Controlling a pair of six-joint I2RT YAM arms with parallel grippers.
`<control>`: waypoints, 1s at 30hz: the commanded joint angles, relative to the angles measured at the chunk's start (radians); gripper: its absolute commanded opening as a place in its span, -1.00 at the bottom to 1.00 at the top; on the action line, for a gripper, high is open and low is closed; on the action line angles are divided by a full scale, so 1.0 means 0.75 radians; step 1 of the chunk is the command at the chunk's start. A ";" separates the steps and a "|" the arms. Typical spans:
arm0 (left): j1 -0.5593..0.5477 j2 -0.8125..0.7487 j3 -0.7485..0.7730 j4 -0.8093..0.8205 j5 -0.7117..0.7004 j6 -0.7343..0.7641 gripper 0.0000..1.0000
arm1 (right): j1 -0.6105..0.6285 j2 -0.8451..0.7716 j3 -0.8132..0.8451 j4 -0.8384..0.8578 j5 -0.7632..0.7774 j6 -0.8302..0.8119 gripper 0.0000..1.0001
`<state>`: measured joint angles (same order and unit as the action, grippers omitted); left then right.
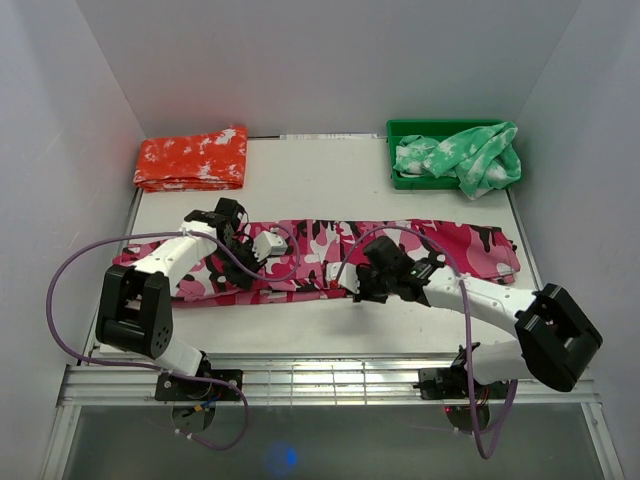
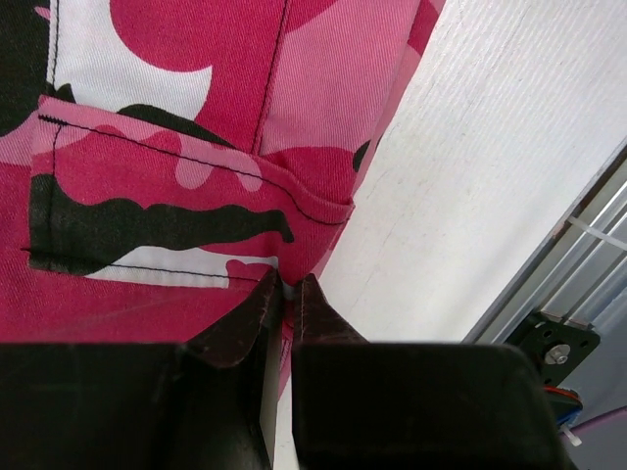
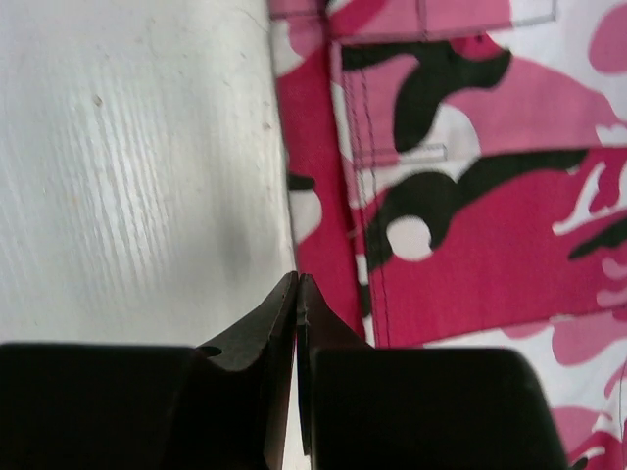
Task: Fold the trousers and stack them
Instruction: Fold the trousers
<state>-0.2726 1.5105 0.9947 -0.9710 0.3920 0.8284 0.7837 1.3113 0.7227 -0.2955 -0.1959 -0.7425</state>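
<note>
- Jaws of the left gripper (image 2: 285,290): pressed together, with a thin grey sliver showing between the tips. The near edge of the trousers (image 1: 470,248) runs straight into the tips, so the jaws pinch that edge.
- Jaws of the right gripper (image 3: 297,280): pressed together tip to tip, right at the trousers' edge. Whether any cloth is caught between them cannot be made out.
- Hidden: in the top view both arms lie over the trousers and cover the spots where the tips meet the cloth. Each wrist view is cut off along the bottom by its own gripper body.
- Trousers: laid at full length, left to right, flat across the middle of the tabletop (image 1: 330,190). The cloth is pink-magenta camouflage with black and white patches. Black stitching and a pocket flap (image 2: 147,211) show in the left wrist view.
- Far edge: an orange garment (image 1: 192,158) lies folded at the left. A green garment (image 1: 465,155) spills from a green bin (image 1: 402,130) at the right. Both are well apart from the trousers.
</note>
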 commanded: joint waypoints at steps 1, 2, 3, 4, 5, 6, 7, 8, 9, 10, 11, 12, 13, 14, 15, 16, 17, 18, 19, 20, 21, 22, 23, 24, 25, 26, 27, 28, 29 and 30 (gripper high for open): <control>-0.009 -0.005 0.056 -0.047 0.093 -0.033 -1.00 | 0.100 0.071 -0.043 0.250 0.130 -0.018 -0.85; -0.009 -0.005 0.060 -0.053 0.087 -0.031 -1.00 | 0.115 0.092 -0.049 0.275 0.163 -0.018 -0.85; -0.009 -0.007 0.065 -0.055 0.081 -0.029 -1.00 | 0.129 0.111 -0.057 0.300 0.177 -0.016 -0.84; -0.009 -0.005 0.073 -0.059 0.071 -0.023 -1.00 | 0.131 0.141 -0.060 0.346 0.191 -0.014 -0.84; -0.009 -0.007 0.075 -0.071 0.068 -0.023 -1.00 | 0.133 0.152 -0.062 0.367 0.210 -0.012 -0.84; -0.009 -0.010 0.079 -0.076 0.066 -0.021 -1.00 | 0.135 0.162 -0.062 0.377 0.218 -0.010 -0.85; -0.009 -0.012 0.081 -0.078 0.064 -0.018 -1.00 | 0.137 0.178 -0.064 0.388 0.220 -0.010 -0.84; -0.009 -0.012 0.081 -0.082 0.062 -0.020 -1.00 | 0.143 0.184 -0.066 0.428 0.222 -0.010 -0.84; -0.009 -0.014 0.079 -0.084 0.062 -0.020 -1.00 | 0.147 0.197 -0.070 0.443 0.228 -0.008 -0.84; -0.009 -0.016 0.077 -0.084 0.058 -0.020 -1.00 | 0.147 0.217 -0.080 0.457 0.243 -0.008 -0.85; -0.009 -0.016 0.075 -0.088 0.054 -0.020 -1.00 | 0.149 0.229 -0.082 0.463 0.249 -0.008 -0.84; -0.009 -0.018 0.075 -0.090 0.054 -0.020 -1.00 | 0.151 0.246 -0.082 0.466 0.255 -0.006 -0.85; -0.009 -0.024 0.075 -0.092 0.054 -0.020 -1.00 | 0.152 0.270 -0.086 0.472 0.273 0.002 -0.84; -0.007 -0.028 0.075 -0.102 0.052 -0.014 -1.00 | 0.152 0.280 -0.090 0.472 0.302 0.006 -0.84; -0.007 -0.032 0.079 -0.108 0.054 -0.008 -1.00 | 0.152 0.287 -0.094 0.474 0.308 0.008 -0.85; -0.009 -0.036 0.081 -0.116 0.054 -0.004 -1.00 | 0.152 0.289 -0.102 0.476 0.322 0.008 -0.85; -0.009 -0.044 0.087 -0.139 0.052 0.006 -1.00 | 0.154 0.285 -0.123 0.480 0.327 0.008 -0.85; -0.007 -0.050 0.097 -0.153 0.050 0.010 -1.00 | 0.154 0.279 -0.135 0.494 0.337 0.008 -0.84; -0.007 -0.052 0.101 -0.165 0.050 0.016 -1.00 | 0.152 0.268 -0.147 0.500 0.359 0.006 -0.84; -0.007 -0.067 0.107 -0.196 0.050 0.020 -1.00 | 0.154 0.262 -0.158 0.502 0.376 0.004 -0.85; -0.005 -0.073 0.120 -0.208 0.054 0.033 -1.00 | 0.154 0.260 -0.172 0.506 0.388 0.008 -0.84; -0.003 -0.083 0.122 -0.223 0.062 0.035 -1.00 | 0.156 0.252 -0.180 0.515 0.414 0.010 -0.84; -0.001 -0.089 0.122 -0.239 0.060 0.037 -1.00 | 0.158 0.246 -0.188 0.523 0.427 0.010 -0.84; 0.003 -0.099 0.122 -0.243 0.056 0.037 -1.00 | 0.162 0.240 -0.203 0.527 0.437 0.010 -0.85; 0.005 -0.102 0.122 -0.251 0.050 0.045 -1.00 | 0.164 0.225 -0.207 0.533 0.447 0.010 -0.84; 0.008 -0.104 0.120 -0.252 0.046 0.047 -1.00 | 0.166 0.215 -0.209 0.527 0.435 0.006 -0.84; 0.010 -0.106 0.122 -0.252 0.046 0.047 -1.00 | 0.172 0.205 -0.213 0.527 0.429 0.002 -0.84; 0.010 -0.104 0.128 -0.252 0.052 0.041 -1.00 | 0.178 0.189 -0.217 0.525 0.415 -0.004 -0.84; 0.012 -0.102 0.134 -0.249 0.058 0.035 -1.00 | 0.198 0.188 -0.217 0.519 0.415 -0.010 -0.84; 0.012 -0.093 0.140 -0.249 0.062 0.031 -1.00 | 0.211 0.193 -0.217 0.519 0.421 -0.028 -0.85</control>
<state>-0.2703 1.4761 1.0637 -1.1091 0.3988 0.8486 0.9150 1.4673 0.5797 0.1291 0.1028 -0.7460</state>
